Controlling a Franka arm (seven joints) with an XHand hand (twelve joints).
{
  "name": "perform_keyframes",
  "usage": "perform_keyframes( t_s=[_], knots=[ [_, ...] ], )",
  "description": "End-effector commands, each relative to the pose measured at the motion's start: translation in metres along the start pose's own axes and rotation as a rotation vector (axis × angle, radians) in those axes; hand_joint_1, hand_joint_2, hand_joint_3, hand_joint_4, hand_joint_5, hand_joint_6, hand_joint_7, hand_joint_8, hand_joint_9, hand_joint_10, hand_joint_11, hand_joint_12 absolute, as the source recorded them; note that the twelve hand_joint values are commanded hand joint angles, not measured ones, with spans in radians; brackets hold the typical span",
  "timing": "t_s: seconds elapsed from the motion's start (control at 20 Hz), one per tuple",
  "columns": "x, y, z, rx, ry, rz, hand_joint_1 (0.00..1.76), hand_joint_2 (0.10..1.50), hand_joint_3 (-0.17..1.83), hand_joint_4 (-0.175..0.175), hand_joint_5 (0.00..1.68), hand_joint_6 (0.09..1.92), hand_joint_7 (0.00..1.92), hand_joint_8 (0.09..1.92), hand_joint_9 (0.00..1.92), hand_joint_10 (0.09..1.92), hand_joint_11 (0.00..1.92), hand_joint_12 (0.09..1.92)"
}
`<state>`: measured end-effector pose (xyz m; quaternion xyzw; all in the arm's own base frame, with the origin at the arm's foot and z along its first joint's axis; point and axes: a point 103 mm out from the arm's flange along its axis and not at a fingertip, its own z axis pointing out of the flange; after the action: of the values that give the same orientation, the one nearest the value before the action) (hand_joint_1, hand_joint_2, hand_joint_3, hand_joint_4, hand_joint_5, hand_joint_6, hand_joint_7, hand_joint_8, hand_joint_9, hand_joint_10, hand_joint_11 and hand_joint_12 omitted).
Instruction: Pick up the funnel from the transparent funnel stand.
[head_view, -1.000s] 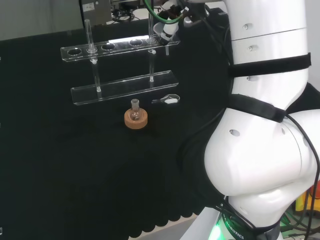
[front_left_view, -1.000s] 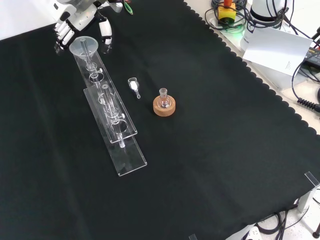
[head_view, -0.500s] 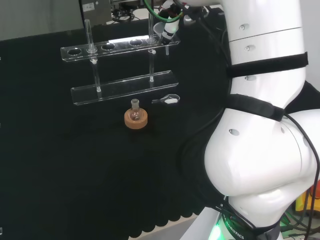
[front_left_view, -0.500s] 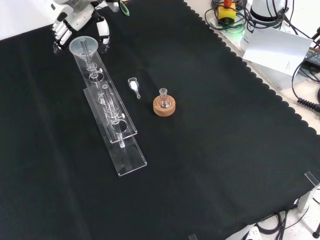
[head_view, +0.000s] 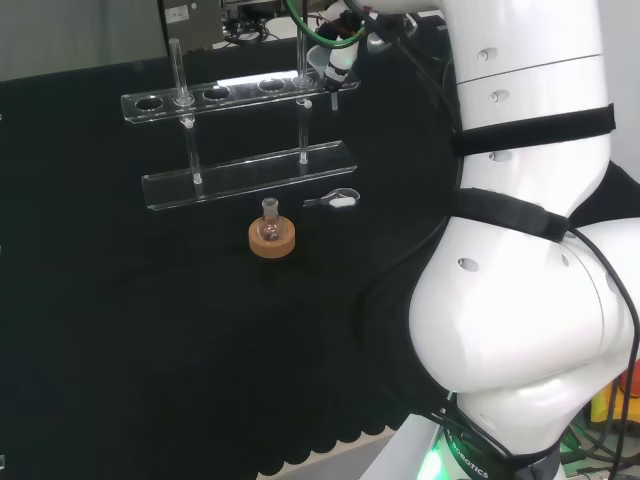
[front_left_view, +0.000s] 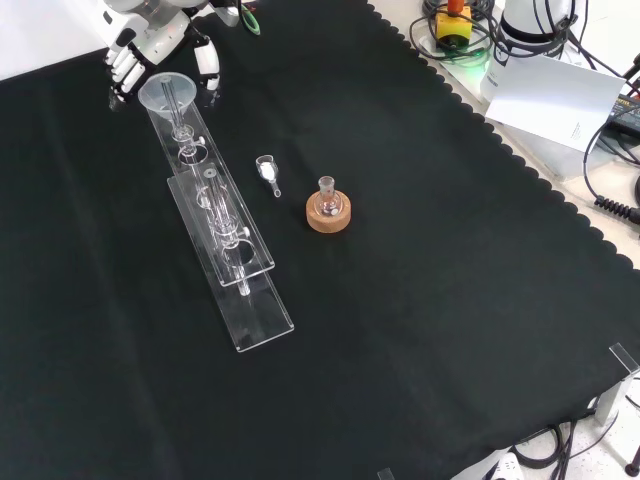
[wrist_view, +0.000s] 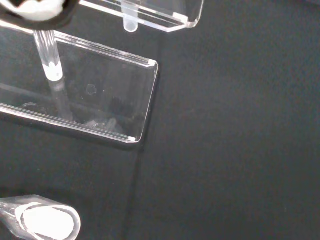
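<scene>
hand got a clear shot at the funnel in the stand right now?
Probably yes. In the front view the hand sits right behind the funnel, fingers either side of its rim, with nothing between them; the stand leaves the funnel's top free.

**No legible print on the bench**

Scanning for writing now, and there is little to report. In the head view, a small white sticker (head_view: 180, 12) sits on the grey panel at 11 o'clock, its print too small to make out. At 5 o'clock, a dark band (head_view: 478, 452) round the arm's base carries pale lettering, partly hidden. In the front view, a white sheet (front_left_view: 550, 95) lies at 2 o'clock with one faint mark, unreadable. The cloth and the glassware carry no writing.
</scene>
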<state>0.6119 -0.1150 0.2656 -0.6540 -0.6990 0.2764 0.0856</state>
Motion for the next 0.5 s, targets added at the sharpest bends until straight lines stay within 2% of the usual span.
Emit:
perform_keyframes(
  t_s=[0.05,0.5],
  knots=[
    [-0.0002,-0.0002,-0.0002,0.000,-0.008,0.009,0.72,0.61,0.50,-0.040,0.13,0.09,0.05,0.68,0.24,0.76,0.17,1.41],
    [0.0009,-0.0010,-0.0007,-0.020,-0.026,0.022,0.78,0.65,0.60,-0.033,0.31,0.09,0.16,0.68,0.34,0.71,0.19,1.40]
  ],
)
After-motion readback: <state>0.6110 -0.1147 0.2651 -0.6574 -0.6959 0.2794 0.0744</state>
